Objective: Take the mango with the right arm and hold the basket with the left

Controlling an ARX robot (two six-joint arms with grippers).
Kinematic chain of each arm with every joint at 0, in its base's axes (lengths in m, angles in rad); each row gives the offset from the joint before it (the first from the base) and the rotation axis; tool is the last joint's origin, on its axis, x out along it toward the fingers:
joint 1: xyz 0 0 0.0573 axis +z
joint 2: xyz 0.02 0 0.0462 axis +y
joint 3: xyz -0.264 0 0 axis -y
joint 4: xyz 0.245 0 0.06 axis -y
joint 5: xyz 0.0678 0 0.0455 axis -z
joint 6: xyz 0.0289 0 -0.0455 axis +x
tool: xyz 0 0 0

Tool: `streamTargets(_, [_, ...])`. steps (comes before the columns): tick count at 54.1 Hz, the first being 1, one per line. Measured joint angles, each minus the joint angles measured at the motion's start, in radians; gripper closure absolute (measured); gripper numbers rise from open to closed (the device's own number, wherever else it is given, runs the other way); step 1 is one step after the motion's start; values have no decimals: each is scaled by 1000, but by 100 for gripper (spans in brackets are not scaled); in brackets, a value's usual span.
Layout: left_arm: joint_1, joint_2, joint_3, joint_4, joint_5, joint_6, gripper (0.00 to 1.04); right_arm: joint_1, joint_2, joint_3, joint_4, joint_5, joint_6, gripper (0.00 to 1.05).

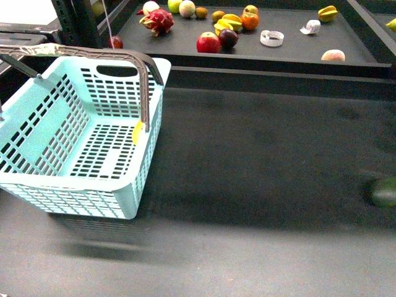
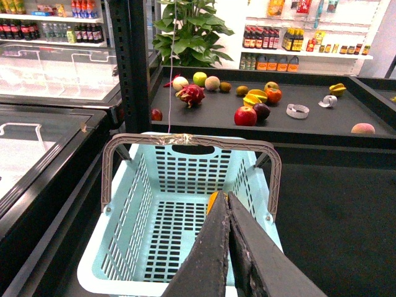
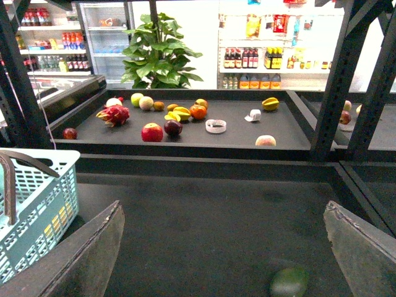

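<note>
The step in hand is judged to be the reach for the mango, with the basket to be steadied. The mango is taken to be the green fruit on the dark counter at 4 o'clock in the front view; at this size the identification cannot be made certain. The green fruit lying on the dark counter at 4 o'clock is to be picked. The right gripper is seen with its jaws spread wide and nothing held, well short of the tray. A low approach down to the counter is called for, with the jaws kept wide until the fruit lies between them and closed gently across its narrower width, since a smooth skin is likely to slip. The apple and the plum stand at the front of the tray and should not be knocked. The left gripper is seen above the basket's open top at 9 o'clock, its jaws pressed together with nothing visible between them; the raised handle is not touched by it. That handle, or the rim, should be secured before the fruit is brought over.
</note>
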Motion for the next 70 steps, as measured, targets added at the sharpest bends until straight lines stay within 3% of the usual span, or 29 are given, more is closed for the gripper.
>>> streamTargets(20, [0,-216,-1,-206,0,0,103,0,0,0,0,0,0,8])
streamTargets(54, [0,-429,0,-417,0,0,103,0,0,0,0,0,0,8])
streamTargets(59, [0,-565,0,-573,0,0,103,0,0,0,0,0,0,8])
streamTargets(70, [0,-587,0,-582,0,0,103,0,0,0,0,0,0,8])
